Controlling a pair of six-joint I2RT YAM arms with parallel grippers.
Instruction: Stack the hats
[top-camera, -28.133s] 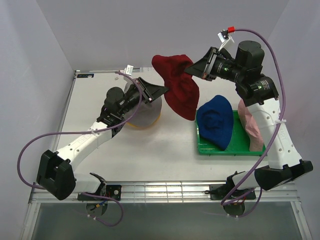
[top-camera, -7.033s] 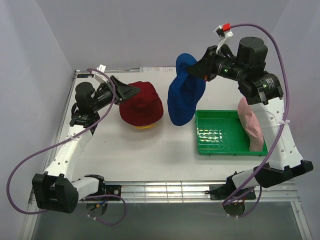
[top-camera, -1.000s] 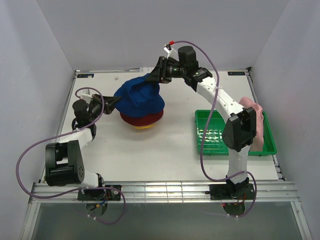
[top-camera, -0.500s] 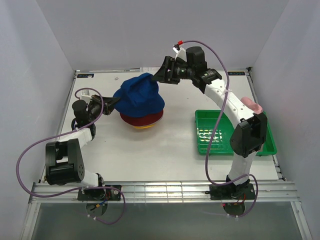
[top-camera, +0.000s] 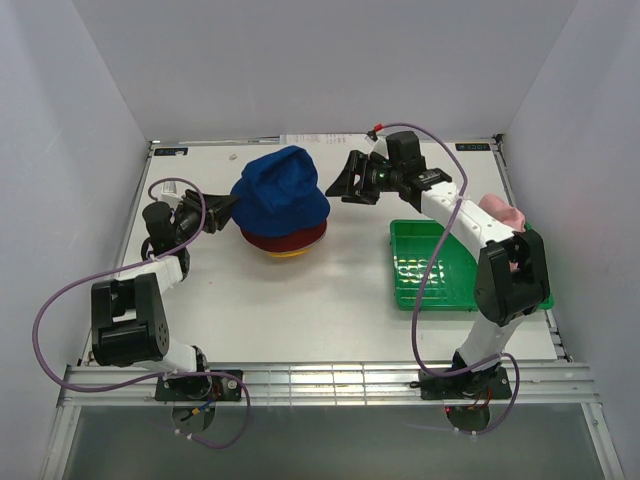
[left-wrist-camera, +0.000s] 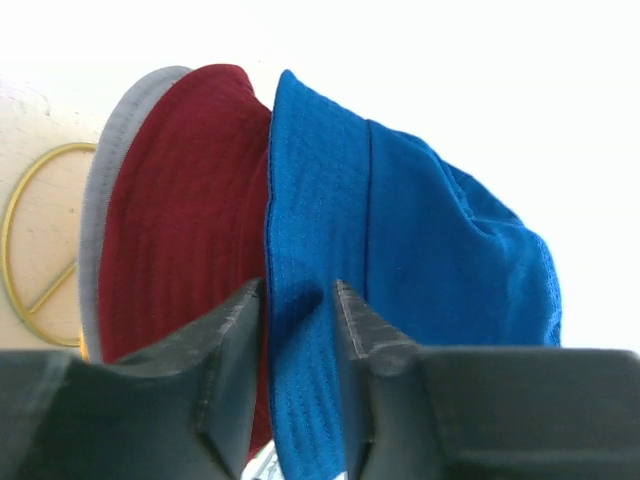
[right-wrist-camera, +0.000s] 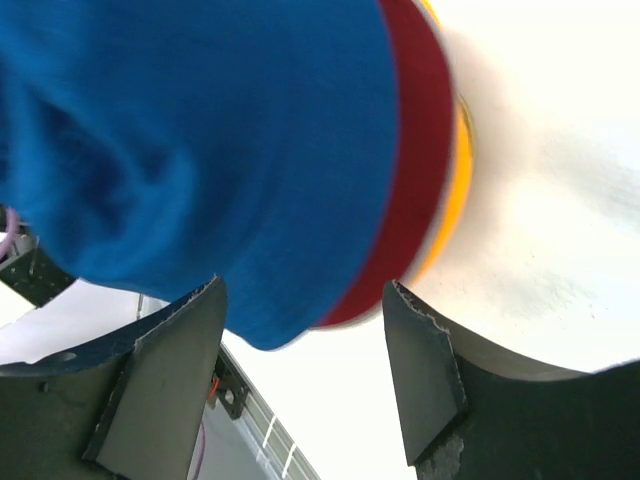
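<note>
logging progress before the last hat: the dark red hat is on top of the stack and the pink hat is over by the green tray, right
Not quite. The top external view shows the royal blue hat on top of the stack; the dark red hat sits just under it. The rest holds: the pink hat is over by the green tray.

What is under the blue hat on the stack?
Directly under the blue hat lies the dark red hat; below it a grey hat brim edge and a yellow hat brim peek out. Their crowns are covered.
</note>
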